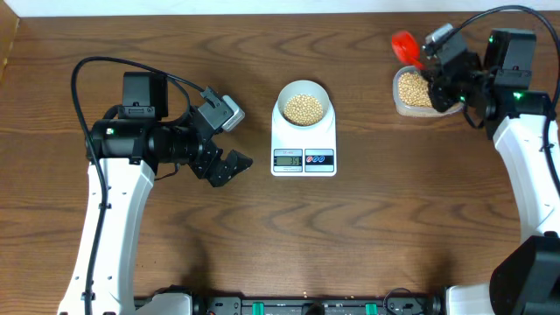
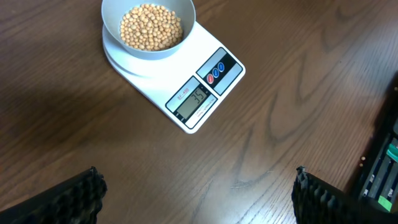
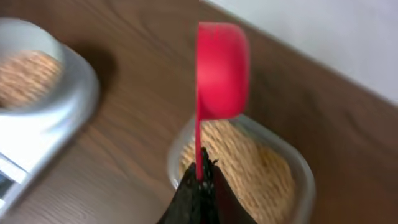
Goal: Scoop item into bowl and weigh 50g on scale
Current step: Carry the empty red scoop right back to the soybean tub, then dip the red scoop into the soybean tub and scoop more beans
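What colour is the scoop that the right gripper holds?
The scoop is bright red, seen best in the right wrist view.

My right wrist view blurs the red scoop (image 3: 222, 68), and the left edge cuts off the bowl (image 3: 78, 99).

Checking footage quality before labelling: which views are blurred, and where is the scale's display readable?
Right wrist: blurred, red scoop and bean tub smeared. Left wrist: sharp, scale display readable. Overhead: sharp, but display too small to read.
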`<state>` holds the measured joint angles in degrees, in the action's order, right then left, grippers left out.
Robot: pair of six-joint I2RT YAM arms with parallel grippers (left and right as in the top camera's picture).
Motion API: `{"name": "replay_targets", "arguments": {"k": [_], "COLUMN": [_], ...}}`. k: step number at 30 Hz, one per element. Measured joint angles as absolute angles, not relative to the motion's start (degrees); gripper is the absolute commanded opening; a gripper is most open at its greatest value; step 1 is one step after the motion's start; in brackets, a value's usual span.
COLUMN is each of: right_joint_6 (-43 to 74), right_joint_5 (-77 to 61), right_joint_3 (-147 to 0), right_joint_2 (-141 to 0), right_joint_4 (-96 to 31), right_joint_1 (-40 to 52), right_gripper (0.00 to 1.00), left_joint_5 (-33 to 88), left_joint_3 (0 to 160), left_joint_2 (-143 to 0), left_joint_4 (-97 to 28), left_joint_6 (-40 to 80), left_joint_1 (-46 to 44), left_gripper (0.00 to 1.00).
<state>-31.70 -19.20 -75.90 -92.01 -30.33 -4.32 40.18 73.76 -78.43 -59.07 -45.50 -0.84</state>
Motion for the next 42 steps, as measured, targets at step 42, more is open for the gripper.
{"name": "replay_targets", "arguments": {"k": [42], "right_joint_6": [-49.2], "right_joint_5": [28.9], "right_joint_3": [-75.9], "right_joint_2": [-100.9], "right_joint_4": [-32.1], "right_joint_1": [5.1], "right_gripper": [0.01], "left_joint_5": [40.2], "left_joint_3": [73.8], "left_joint_2": [-78.4], "left_joint_4": [-59.1], "left_joint_6": [-45.5], "left_joint_1": [-0.8], "left_gripper": [0.98]}}
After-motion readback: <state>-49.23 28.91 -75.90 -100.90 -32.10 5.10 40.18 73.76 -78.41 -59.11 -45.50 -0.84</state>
